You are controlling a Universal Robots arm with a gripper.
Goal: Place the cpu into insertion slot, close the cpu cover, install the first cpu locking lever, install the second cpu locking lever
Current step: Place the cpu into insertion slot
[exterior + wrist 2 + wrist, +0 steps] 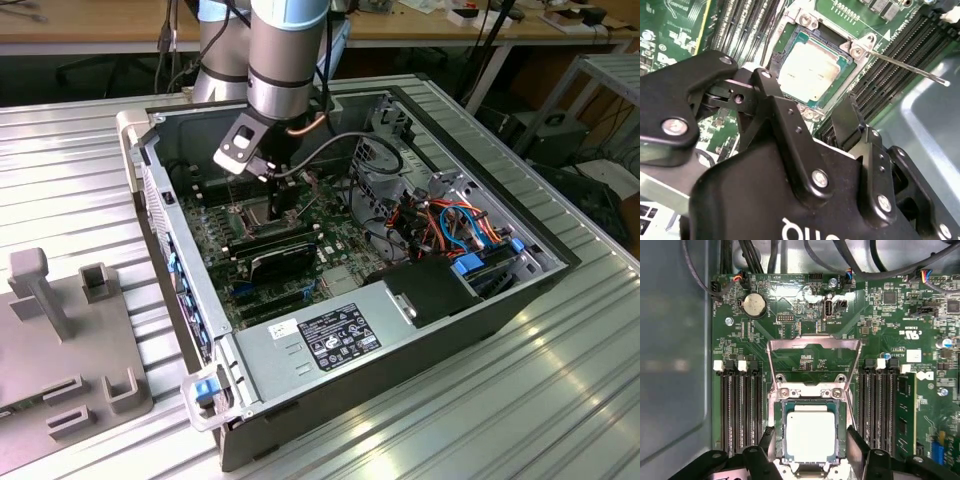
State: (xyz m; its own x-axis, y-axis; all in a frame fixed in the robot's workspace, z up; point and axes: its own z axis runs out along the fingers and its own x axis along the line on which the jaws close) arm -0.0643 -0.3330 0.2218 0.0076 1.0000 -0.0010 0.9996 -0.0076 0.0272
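Observation:
The cpu (810,436), a square chip with a silvery top, lies flat in the insertion slot (779,412) on the green board. It appears again in the second wrist view, cpu (809,70). The cpu cover (813,343), a thin metal frame, stands swung back from its hinge, away from the chip. My gripper (811,441) hovers just above the socket, open, with one black finger (768,439) on each side of the chip and apart from it. A thin locking lever (910,70) sticks out, unlatched, beside the socket. In the exterior view my gripper (268,200) reaches down into the computer case.
Long black memory slots (737,405) flank the socket on both sides. A black card (285,258) and a power supply (330,335) lie toward the front of the case. Cable bundles (455,225) fill the exterior view's right. A grey fixture (60,340) stands outside on the table.

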